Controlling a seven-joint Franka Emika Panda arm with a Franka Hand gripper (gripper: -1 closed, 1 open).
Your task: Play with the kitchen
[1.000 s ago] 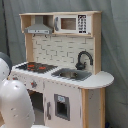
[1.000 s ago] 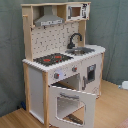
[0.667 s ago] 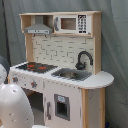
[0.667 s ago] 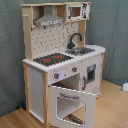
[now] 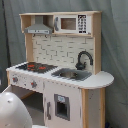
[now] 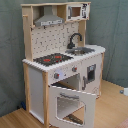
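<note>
Tall pale-wood and white toy kitchen fills frame centre in both exterior views. First exterior view: white rounded robot arm part at lower left, before the kitchen. Second exterior view: windowed oven door at lower centre, hanging open forward.

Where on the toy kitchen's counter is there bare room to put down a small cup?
The rounded white counter end beside the steel sink is bare. The red-ringed black stove is also bare. By the curved black faucet it is bare too.

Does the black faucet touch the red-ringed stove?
Apart. In the second exterior view, the faucet stands behind the sink, with bare counter between it and the stove.
</note>
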